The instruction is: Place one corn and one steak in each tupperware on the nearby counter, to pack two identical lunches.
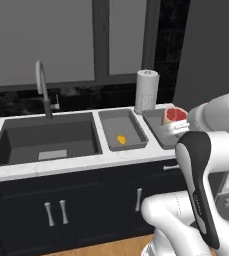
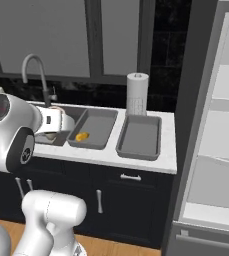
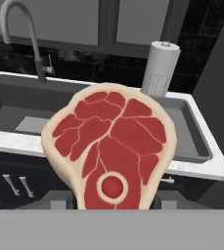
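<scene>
My gripper is shut on a steak, red-faced with a pale tan rim, held in the air in front of the counter. In the hand view the steak stands upright and shows between the fingers. Two grey tupperware trays sit side by side right of the sink. The left tupperware holds one yellow corn. The right tupperware holds nothing, and in the left base view my arm partly hides it.
A dark sink basin with a curved faucet lies left of the trays. A paper towel roll stands behind them. An open fridge is at the right. Dark cabinets with silver handles run below.
</scene>
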Tool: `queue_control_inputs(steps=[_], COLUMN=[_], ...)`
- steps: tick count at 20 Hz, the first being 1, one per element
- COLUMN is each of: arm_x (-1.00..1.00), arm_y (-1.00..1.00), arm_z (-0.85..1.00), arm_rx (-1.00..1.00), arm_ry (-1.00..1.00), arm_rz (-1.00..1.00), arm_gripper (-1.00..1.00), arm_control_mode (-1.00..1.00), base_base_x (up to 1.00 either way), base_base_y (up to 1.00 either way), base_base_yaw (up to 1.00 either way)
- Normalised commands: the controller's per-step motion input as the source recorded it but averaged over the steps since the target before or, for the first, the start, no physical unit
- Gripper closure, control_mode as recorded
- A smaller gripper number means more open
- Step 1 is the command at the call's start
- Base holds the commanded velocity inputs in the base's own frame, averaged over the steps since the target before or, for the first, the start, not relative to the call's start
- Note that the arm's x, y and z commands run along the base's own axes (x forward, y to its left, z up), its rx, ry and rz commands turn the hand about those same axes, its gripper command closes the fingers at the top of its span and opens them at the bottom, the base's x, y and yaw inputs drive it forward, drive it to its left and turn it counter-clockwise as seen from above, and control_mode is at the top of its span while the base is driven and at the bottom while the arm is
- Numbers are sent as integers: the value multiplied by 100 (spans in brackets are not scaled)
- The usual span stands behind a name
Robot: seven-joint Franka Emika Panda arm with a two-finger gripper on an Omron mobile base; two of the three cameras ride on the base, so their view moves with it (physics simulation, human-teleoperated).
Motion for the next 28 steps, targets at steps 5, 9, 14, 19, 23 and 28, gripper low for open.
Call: queue_control_inputs(steps=[5, 9, 14, 19, 23, 28], arm_x=[0, 0, 0, 0, 0, 0], arm_y=[0, 0, 0, 0, 0, 0], arm_z=[0, 0, 0, 0, 0, 0], arm_rx=[0, 0, 0, 0, 0, 0], arm_ry=[0, 0, 0, 0, 0, 0], arm_rz=[0, 0, 0, 0, 0, 0], arm_gripper=[100, 100, 100, 100, 100, 100], arm_control_mode=[100, 100, 100, 100, -100, -100], base_base_x=[37, 36, 34, 19, 0, 0], base_base_y=[18, 20, 20, 17, 0, 0], base_base_yaw=[0, 0, 0, 0, 0, 0])
